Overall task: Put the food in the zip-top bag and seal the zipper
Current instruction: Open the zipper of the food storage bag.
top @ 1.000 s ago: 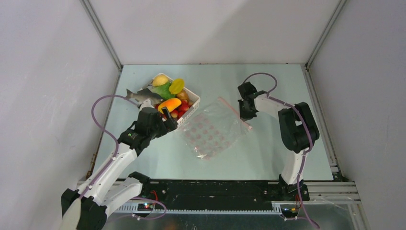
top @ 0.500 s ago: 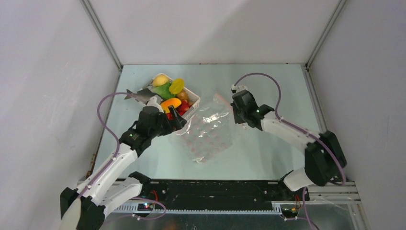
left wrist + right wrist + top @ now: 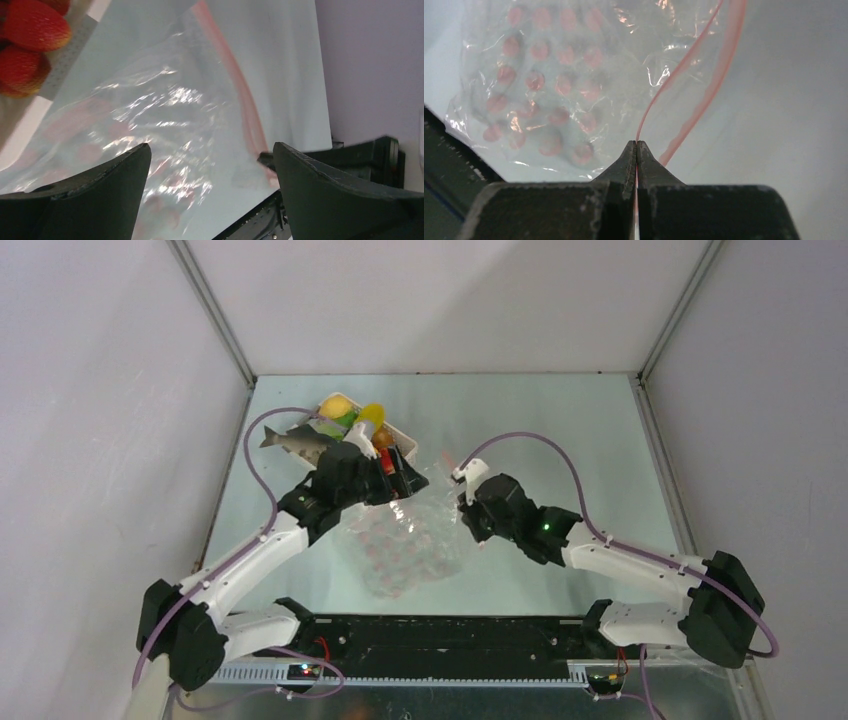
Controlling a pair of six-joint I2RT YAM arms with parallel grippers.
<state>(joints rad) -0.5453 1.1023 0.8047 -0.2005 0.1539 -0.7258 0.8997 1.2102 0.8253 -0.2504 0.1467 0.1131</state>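
The zip-top bag point(image 3: 408, 552), clear with pink dots, lies crumpled mid-table, its far edge lifted. My right gripper point(image 3: 465, 515) is shut on the zipper, and the right wrist view shows the thin pink strip point(image 3: 640, 131) pinched between the tips point(image 3: 637, 142) while the dotted bag point(image 3: 549, 90) hangs beyond. My left gripper point(image 3: 405, 480) hovers over the bag's far-left corner beside the basket. Its jaws point(image 3: 211, 150) stand wide open with nothing held, and the bag film and the zipper point(image 3: 237, 85) lie below them. The food point(image 3: 340, 408) sits in the basket, with red pieces point(image 3: 30, 30) close by.
The white lattice basket point(image 3: 408, 447) stands at the back left, partly hidden by my left arm. A grey toy fish point(image 3: 295, 440) pokes over its left side. Grey walls close in the table on three sides, and the black rail point(image 3: 450, 635) runs along the near edge.
My right arm swung left and nearer with the bag's zipper edge pinched, dragging and lifting the bag. My left gripper moved right from the basket's front to over the bag.
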